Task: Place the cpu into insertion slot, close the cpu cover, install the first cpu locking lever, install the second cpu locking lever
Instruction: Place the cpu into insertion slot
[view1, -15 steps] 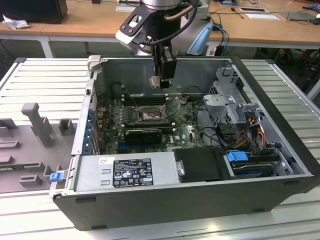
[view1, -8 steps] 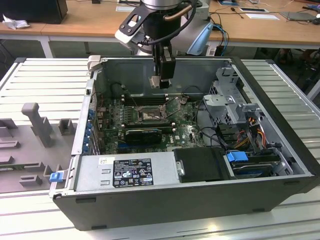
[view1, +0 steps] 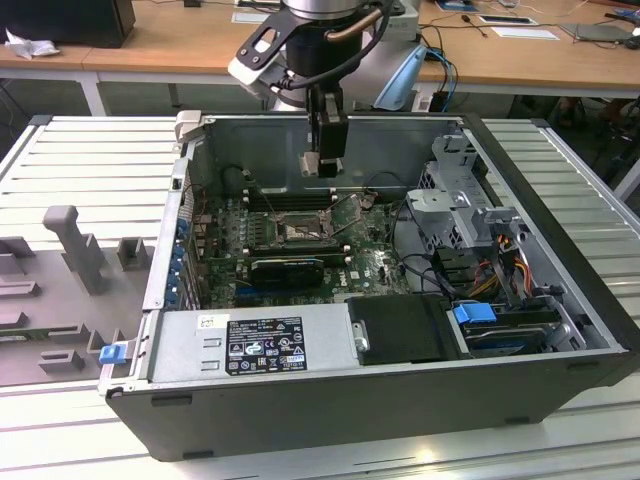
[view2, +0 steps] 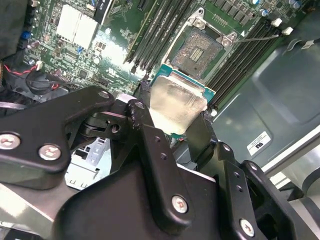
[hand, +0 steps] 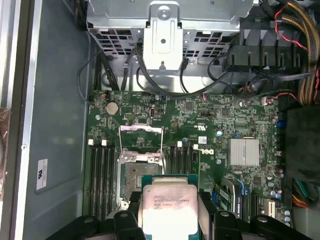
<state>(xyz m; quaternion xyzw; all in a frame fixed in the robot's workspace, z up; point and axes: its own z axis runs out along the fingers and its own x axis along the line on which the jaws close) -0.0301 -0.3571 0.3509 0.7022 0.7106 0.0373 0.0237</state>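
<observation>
Gripper: in the exterior view the gripper hangs from the arm above the open computer case, over the back part of the board; its black fingers are clenched on the cpu.
Cpu: the cpu, silvery face with a green edge, is clamped by two opposite sides between the fingers; in the first wrist view the cpu sits in the air above the green motherboard, touching nothing but the gripper.
Insertion slot: the insertion slot lies uncovered, its brownish contact field bare, near the held chip and apart from it; in the exterior view the slot is below and in front of the gripper.
Cpu cover: the cpu cover is swung up, standing at one edge of the slot with the board seen through its window.
Lever: a thin metal lever sticks out from a corner of the slot, unlatched.
Nearby on the board: black memory slots flank the slot; a finned silver heat sink stands well apart.
Surroundings: the case lies on its side on a slatted metal table, with the power supply along its near edge.
</observation>
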